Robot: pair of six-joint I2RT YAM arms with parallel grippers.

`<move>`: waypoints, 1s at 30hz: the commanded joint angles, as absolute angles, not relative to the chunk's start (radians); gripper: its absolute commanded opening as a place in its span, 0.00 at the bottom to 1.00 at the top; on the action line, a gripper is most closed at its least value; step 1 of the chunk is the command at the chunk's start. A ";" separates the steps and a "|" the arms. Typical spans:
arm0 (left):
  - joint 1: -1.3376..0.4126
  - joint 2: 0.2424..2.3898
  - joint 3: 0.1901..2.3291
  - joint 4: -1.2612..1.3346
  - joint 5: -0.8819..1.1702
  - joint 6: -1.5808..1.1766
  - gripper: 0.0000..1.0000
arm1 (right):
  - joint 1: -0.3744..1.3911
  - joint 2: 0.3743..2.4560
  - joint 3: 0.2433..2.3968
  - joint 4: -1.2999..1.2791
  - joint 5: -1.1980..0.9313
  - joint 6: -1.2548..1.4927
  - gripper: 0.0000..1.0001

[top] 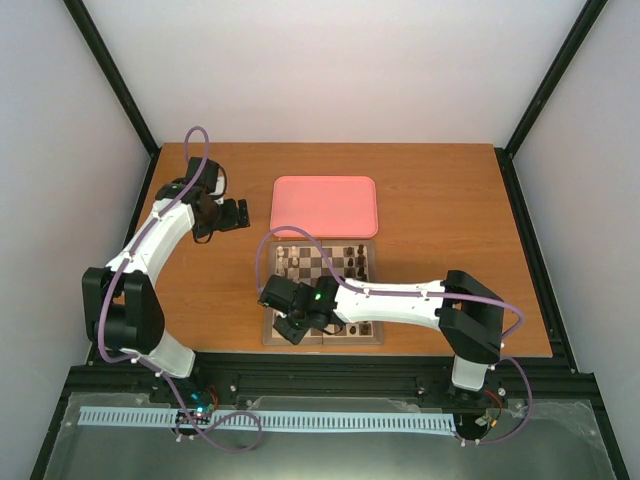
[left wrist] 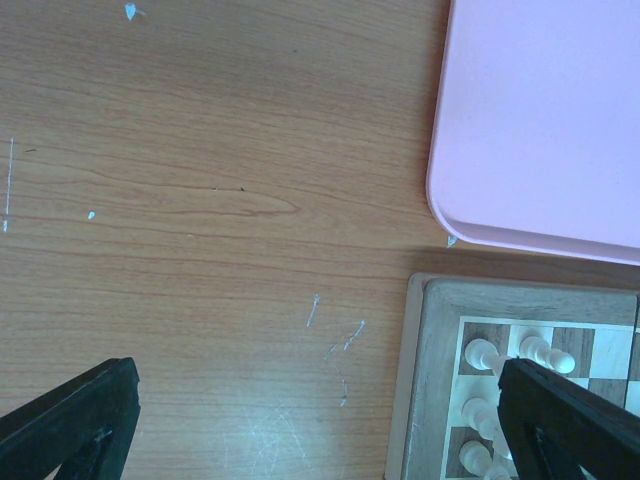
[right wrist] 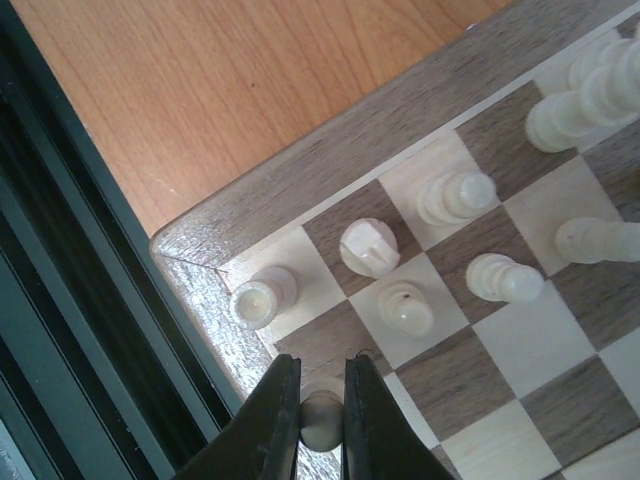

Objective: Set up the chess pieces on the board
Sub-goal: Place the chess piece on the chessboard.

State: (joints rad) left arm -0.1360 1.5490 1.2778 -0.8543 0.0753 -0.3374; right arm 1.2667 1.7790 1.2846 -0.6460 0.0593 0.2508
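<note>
The board (top: 371, 338) lies at the front edge of the table. My right gripper (top: 293, 325) hovers over its near-left corner. In the right wrist view this gripper (right wrist: 321, 385) is shut on a small cream chess piece (right wrist: 321, 422), held over the border (right wrist: 330, 160) beside the first squares. Other cream chess pieces stand close by: one on the corner square (right wrist: 262, 297), a knight-like one (right wrist: 368, 246) and a pawn (right wrist: 405, 307). My left gripper (top: 240, 213) hangs open over bare table to the left of the board. Its fingers are far apart and hold nothing (left wrist: 315, 400).
A pink tray (top: 326, 206) lies just beyond the board, its rounded corner (left wrist: 545, 120) in the left wrist view. Dark pieces (top: 350, 254) stand along the board's right side. The table's black frame edge (right wrist: 90, 330) runs right beside the board corner.
</note>
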 commanded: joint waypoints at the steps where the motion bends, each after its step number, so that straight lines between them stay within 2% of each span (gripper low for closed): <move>1: -0.140 1.524 1.282 -0.843 0.080 -0.343 1.00 | 1.284 1.756 1.253 -0.595 0.033 0.241 0.03; 30: -0.140 1.531 1.273 -0.839 0.073 -0.341 1.00 | 1.282 1.791 1.226 -0.550 0.031 0.221 0.06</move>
State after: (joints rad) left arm -0.1360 1.5490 1.2667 -0.8532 0.0750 -0.3374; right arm 1.2743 1.7821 1.2358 -0.5728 0.0147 0.2253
